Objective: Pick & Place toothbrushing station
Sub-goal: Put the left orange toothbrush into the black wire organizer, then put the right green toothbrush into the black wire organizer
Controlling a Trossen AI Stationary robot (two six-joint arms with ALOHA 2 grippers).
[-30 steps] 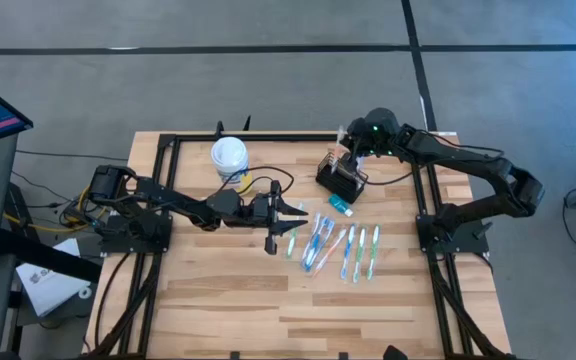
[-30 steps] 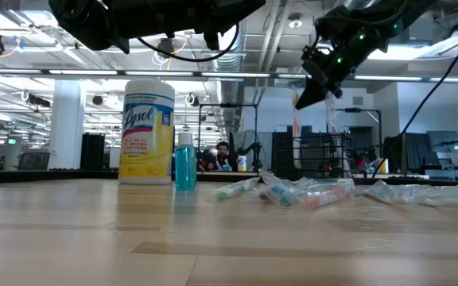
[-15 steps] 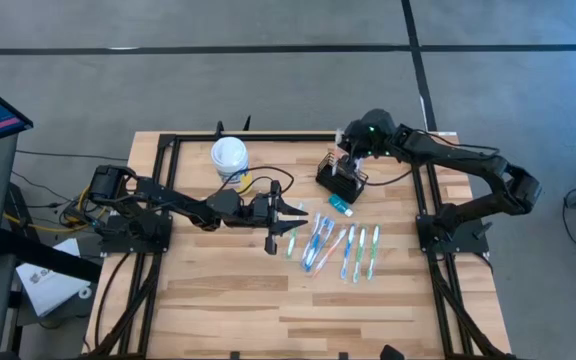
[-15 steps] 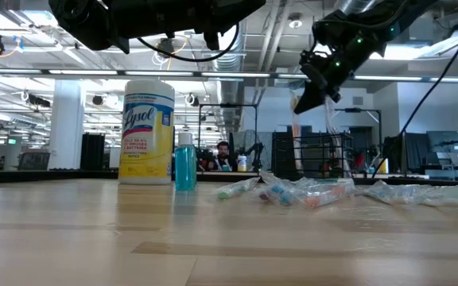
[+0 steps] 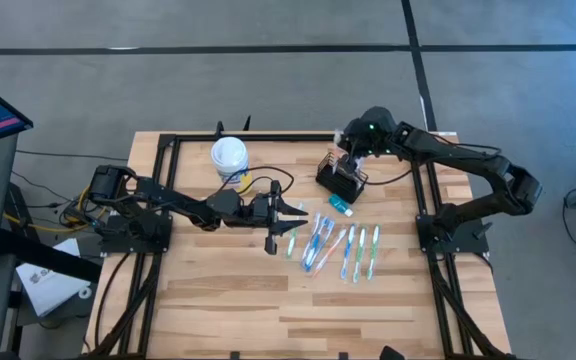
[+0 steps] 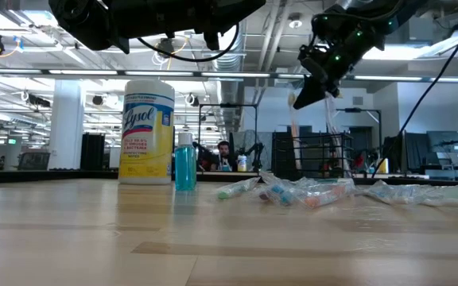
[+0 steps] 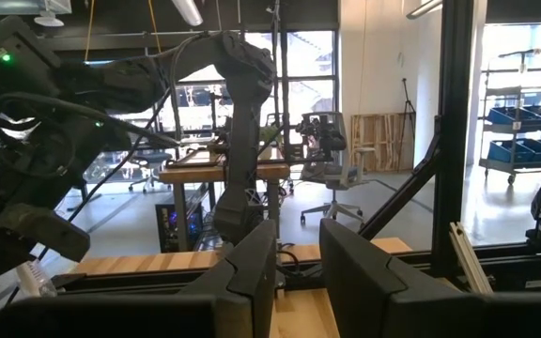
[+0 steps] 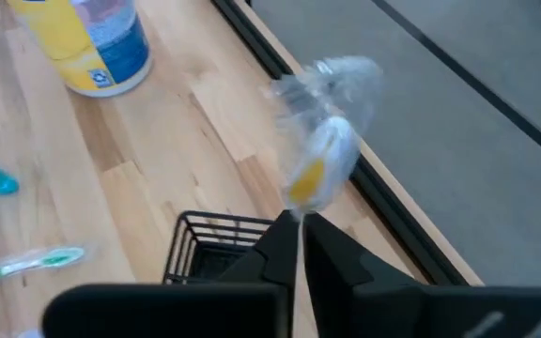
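I see the right gripper (image 8: 294, 246) fingers pinching a wrapped toothbrush (image 8: 319, 160) directly above the black caddy (image 8: 216, 246); left fingers stand parted.

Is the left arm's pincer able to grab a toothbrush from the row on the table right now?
No. The left pincer is too high above the wrapped toothbrushes and points level, though nothing lies between them, and it holds nothing. The right pincer is busy over the black caddy.

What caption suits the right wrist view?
Right hand, shut on a wrapped toothbrush, above the black mesh caddy.
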